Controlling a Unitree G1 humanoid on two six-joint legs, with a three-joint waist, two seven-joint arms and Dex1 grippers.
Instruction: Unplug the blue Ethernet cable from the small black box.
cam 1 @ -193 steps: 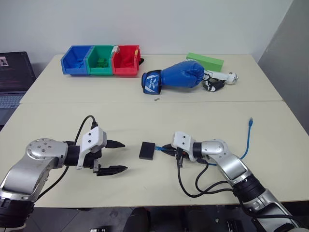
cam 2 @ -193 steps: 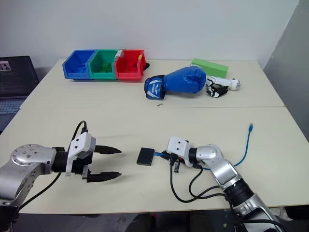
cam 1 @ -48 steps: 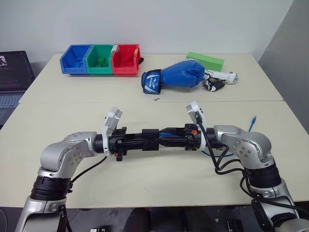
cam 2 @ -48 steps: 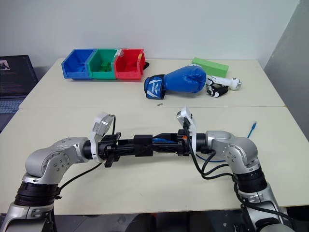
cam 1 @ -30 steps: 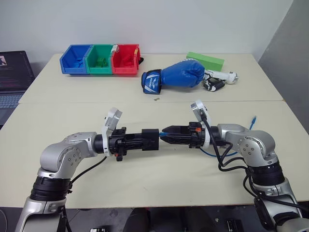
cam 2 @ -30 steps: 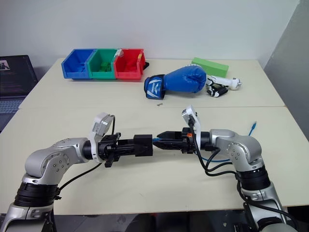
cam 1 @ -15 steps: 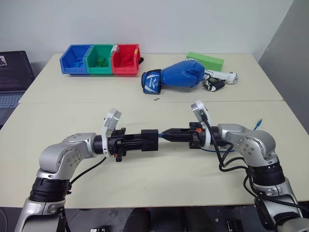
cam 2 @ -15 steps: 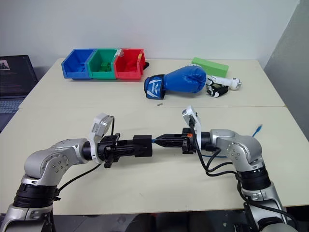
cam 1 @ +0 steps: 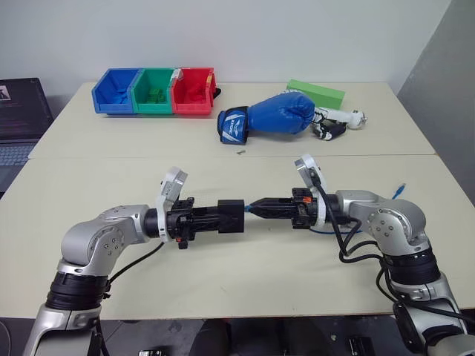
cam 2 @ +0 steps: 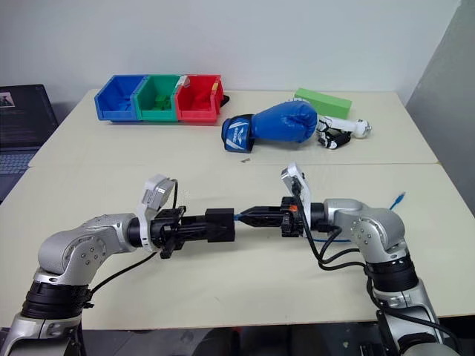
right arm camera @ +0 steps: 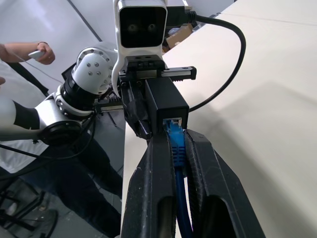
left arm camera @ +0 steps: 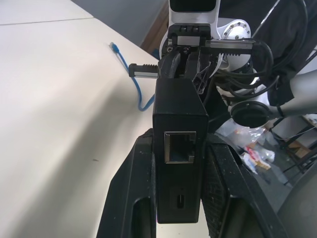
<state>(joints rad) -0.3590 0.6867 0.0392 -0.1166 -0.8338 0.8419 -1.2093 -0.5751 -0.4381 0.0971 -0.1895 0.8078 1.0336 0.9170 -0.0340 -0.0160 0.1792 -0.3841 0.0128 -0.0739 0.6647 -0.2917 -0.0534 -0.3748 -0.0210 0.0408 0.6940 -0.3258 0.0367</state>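
The box is held up off the table, midway between the two arms, with no part of it resting on the surface. The left gripper points toward the box from the robot's left, and its jaws are closed on the box's two flat sides; the left wrist view shows the box upright between the black fingers, with an empty port on the edge facing that camera.

On the far side of the box, the right gripper points in from the robot's right. Its jaws are pressed together on the cable just behind the plug. In the right wrist view the blue plug sits at the mouth of the box's port; whether it is still seated or just out cannot be told. In the head views a short bit of blue shows between the box and the right fingertips.

From the box the cable runs back under the right arm, loops over the table to the right, and ends in a loose plug lying near the table's right edge.

Well behind the box, toward the far edge, sit a boxing glove, a green block and three bins in blue, green and red. A laptop stands off to the left of the bins.
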